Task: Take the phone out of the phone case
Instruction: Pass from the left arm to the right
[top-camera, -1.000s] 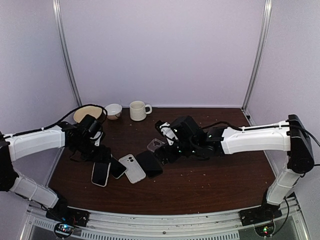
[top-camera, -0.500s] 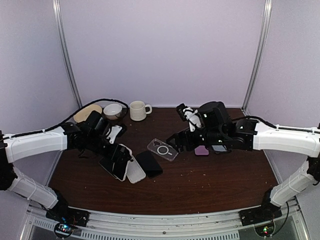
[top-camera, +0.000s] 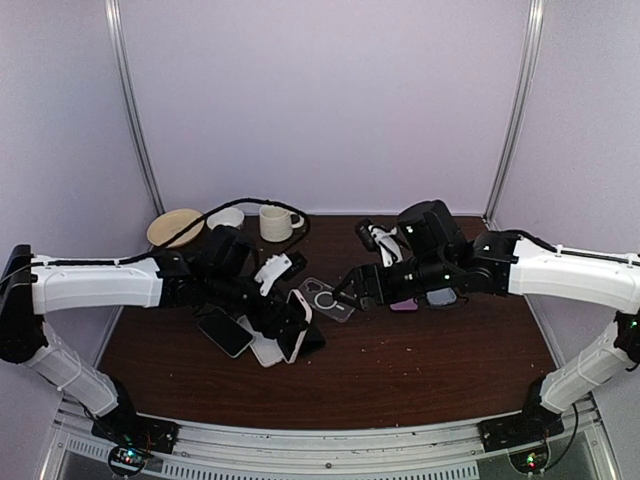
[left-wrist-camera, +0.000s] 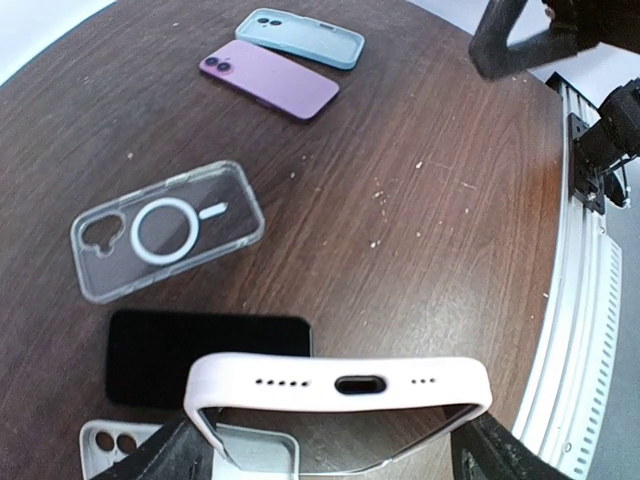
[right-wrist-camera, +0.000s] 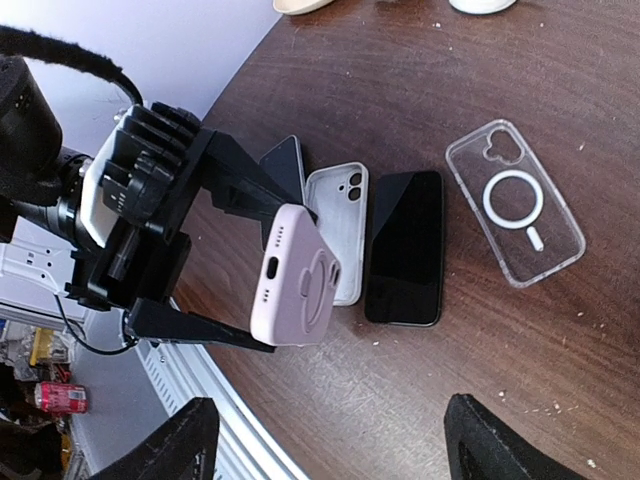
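Observation:
My left gripper (top-camera: 287, 322) is shut on a pale pink phone case (top-camera: 297, 325) and holds it edge-up above the table. The left wrist view shows the pink phone case (left-wrist-camera: 338, 384) by its bottom edge with the charging port, a finger on each long side, and a glossy phone face inside its rim. From the right wrist the pink phone case (right-wrist-camera: 300, 275) shows its back, with a ring mark. My right gripper (top-camera: 352, 291) hangs open and empty to the right, above a clear case (top-camera: 325, 298), and is pointed at the held case.
Below the held case lie a black phone (right-wrist-camera: 405, 250), a white case (right-wrist-camera: 338, 215) and a second black phone (top-camera: 224, 331). A purple phone (left-wrist-camera: 268, 85) and a blue case (left-wrist-camera: 300, 37) lie under the right arm. At the back stand a mug (top-camera: 275, 221), a bowl (top-camera: 226, 217) and a plate (top-camera: 174, 227).
My left gripper has lifted the pink cased phone off the table and carried it right, towards the middle. The right arm rose, shifting slightly to the right.

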